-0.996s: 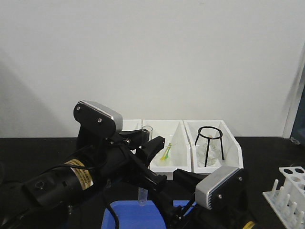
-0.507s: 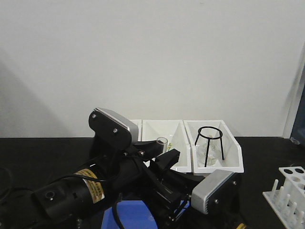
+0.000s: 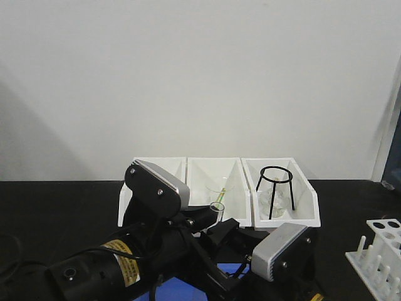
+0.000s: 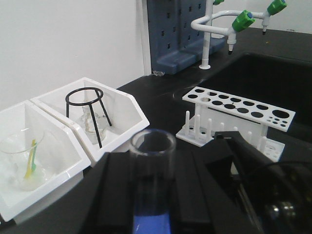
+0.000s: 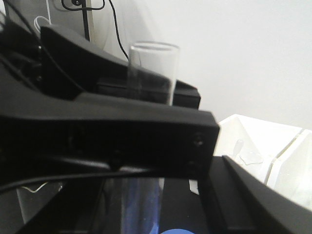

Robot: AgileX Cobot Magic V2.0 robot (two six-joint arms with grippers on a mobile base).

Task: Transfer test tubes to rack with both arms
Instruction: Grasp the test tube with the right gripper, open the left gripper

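A clear glass test tube [image 4: 152,146] stands upright between the black fingers of my left gripper [image 4: 152,195], which is shut on it. Its open rim [image 3: 217,207] shows above the left gripper [image 3: 216,221] in the front view. In the right wrist view the tube [image 5: 153,68] rises behind a left finger [image 5: 107,136] that crosses the frame. Its lower part hangs between the spread fingers of my right gripper [image 5: 161,195], which is open, with a gap on the tube's right. The white rack [image 4: 239,105] stands to the right [image 3: 382,251], its holes empty.
Three white sloped bins [image 3: 219,166] line the back; one holds a black wire tripod [image 3: 276,188] over a flask, another a beaker with a green-yellow stick [image 4: 30,161]. Something blue [image 3: 235,269] lies under the arms. A sink [image 4: 273,73] and a green-tipped faucet [image 4: 243,19] lie beyond the rack.
My left arm has carried the test tube rightward and lower, in over the right gripper. The right wrist housing shifted slightly left early on, then held still.
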